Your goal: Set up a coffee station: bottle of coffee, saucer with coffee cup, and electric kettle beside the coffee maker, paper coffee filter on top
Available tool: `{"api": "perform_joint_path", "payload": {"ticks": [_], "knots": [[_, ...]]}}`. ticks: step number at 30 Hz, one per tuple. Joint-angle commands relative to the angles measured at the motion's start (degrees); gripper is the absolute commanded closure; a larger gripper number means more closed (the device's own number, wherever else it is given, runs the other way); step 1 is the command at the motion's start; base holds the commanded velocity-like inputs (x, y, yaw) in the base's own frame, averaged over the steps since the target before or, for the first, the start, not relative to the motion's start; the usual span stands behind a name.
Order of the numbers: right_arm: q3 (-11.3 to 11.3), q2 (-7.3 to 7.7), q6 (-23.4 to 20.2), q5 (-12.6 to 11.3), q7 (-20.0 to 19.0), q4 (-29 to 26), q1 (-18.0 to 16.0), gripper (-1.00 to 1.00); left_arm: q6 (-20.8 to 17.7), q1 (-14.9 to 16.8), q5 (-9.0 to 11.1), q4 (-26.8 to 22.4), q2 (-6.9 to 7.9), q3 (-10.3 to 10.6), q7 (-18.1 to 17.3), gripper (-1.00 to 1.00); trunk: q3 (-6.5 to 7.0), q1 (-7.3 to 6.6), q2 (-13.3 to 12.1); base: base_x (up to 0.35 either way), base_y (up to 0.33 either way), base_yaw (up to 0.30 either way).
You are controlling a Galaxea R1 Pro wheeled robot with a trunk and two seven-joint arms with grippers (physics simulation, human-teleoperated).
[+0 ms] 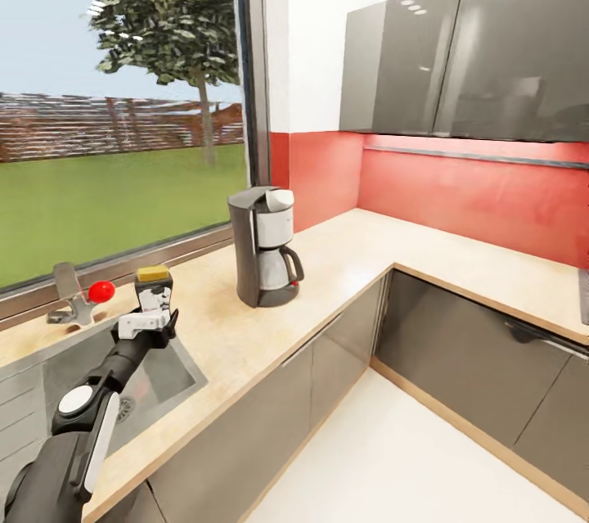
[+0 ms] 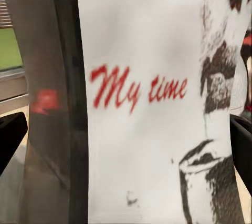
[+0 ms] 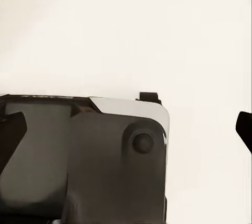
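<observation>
Left arm (image 1: 78,433) sits closest to the head camera, reaching forward over the sink (image 1: 168,380). Left gripper (image 1: 151,326) has its fingers closed on the bottle of coffee (image 1: 154,287), held upright, gold-yellow cap on top, above the sink's far edge. Upright carriage probably suits a straight set-down on its base. In the left wrist view the bottle's white label (image 2: 152,98) with red script sits close up, dark finger tips (image 2: 10,140) at either side of the bottle.

Bottle is well apart from the coffee maker (image 1: 263,245), which stands on the bench (image 1: 352,253) further along, toward the corner, carafe and black handle facing out. Judgement: the carry is underway; the bottle needs to travel along the bench toward the machine and be lowered beside it.

Left of the bottle, near the window sill: a grey tap (image 1: 72,298) with a red knob (image 1: 101,291).

Right gripper: the right wrist view shows dark body parts of the robot (image 3: 84,161) against a pale surface, dark finger tips (image 3: 244,129) at the frame edges. Cannot tell how wide they stand; nothing seen between them.

Count: one coffee maker, one bottle, one sink, one tap. Two grey wall cabinet fronts (image 1: 458,56) above the red backsplash (image 1: 466,196).
</observation>
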State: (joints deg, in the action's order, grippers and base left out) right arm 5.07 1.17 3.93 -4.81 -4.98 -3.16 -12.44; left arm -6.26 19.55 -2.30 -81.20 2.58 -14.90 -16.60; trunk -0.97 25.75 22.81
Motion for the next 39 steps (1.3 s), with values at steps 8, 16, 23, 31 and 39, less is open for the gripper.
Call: {"api": "perform_joint_path", "payload": {"ticks": [8, 16, 23, 31, 39], "knots": [[0.5, 0.15, 0.2, -0.5, -0.3, 0.1, 0.0, -1.00, -0.4, 0.1, -0.2, -0.1, -0.03, 0.4, -0.4, 1.00, -0.10, 0.04, 0.1, 0.050, -0.263, 0.001], [0.5, 0.08, 0.2, -0.5, -0.3, 0.0, 0.0, -1.00, -0.4, 0.1, -0.2, 0.5, -0.03, 0.4, -0.4, 1.00, -0.10, 0.04, 0.1, 0.255, -0.177, 0.000], [0.5, 0.14, 0.2, -0.6, -0.4, 0.0, 0.0, -1.00, -0.3, 0.1, -0.2, 0.7, -0.03, 0.4, -0.4, 1.00, -0.19, 0.04, 0.1, 0.256, -0.176, 0.045], [0.5, 0.14, 0.2, -0.6, -0.4, 0.0, 0.0, -1.00, -0.3, 0.1, -0.3, 0.7, -0.03, 0.4, -0.4, 1.00, -0.60, 0.04, 0.1, 0.117, -0.219, 0.195], [0.5, 0.11, 0.2, -0.6, -0.4, 0.0, 0.0, -1.00, 0.1, -0.5, -0.2, 1.4, 0.18, -0.3, -0.3, 1.00, -0.83, 0.04, 0.1, 0.008, -0.056, 0.095]]}}
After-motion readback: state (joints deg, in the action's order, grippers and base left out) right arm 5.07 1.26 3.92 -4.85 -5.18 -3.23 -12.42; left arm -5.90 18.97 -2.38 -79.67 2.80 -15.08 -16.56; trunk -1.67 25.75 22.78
